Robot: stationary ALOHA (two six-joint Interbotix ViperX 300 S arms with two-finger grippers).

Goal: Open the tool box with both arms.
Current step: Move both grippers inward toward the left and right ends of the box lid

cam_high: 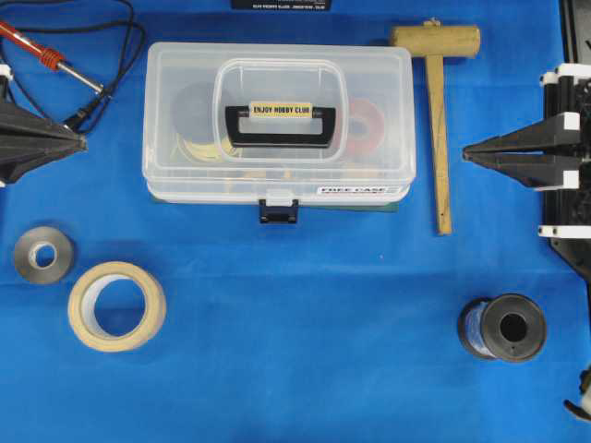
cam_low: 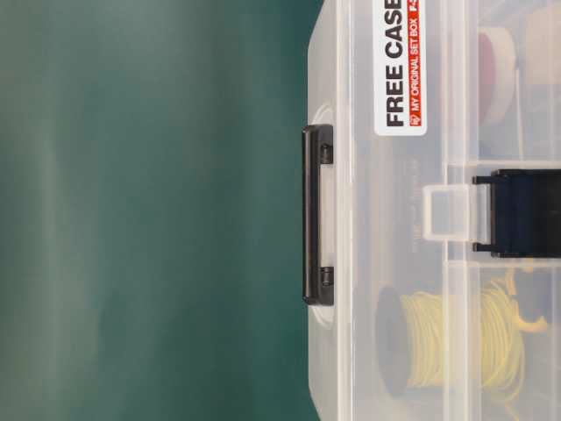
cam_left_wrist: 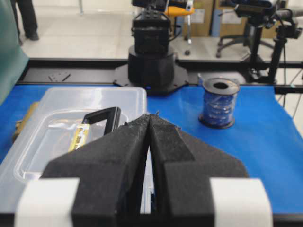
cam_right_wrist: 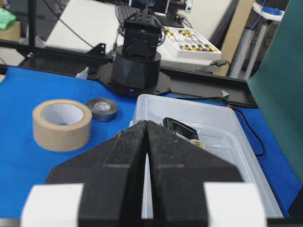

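Note:
The tool box (cam_high: 185, 101) is a clear plastic case lying lid-down-shut on the blue cloth, with its black handle (cam_high: 280, 126) flat on top and the dark front latch (cam_high: 278, 209) unfastened. Seen from table level, the tool box (cam_low: 351, 351) fills the right side, with the latch (cam_low: 521, 213) and handle (cam_low: 317, 215) visible. My left gripper (cam_high: 83, 140) is shut and empty, a hand's width left of the box. My right gripper (cam_high: 464, 155) is shut and empty, to the right beyond the mallet. Both wrist views show fingertips together: left gripper (cam_left_wrist: 150, 116), right gripper (cam_right_wrist: 146, 122).
A wooden mallet (cam_high: 438, 120) lies between the box and the right gripper. A soldering iron (cam_high: 46, 55) with cable is at the back left. Grey tape (cam_high: 43, 254) and beige tape (cam_high: 117, 305) sit front left; a wire spool (cam_high: 503, 327) front right.

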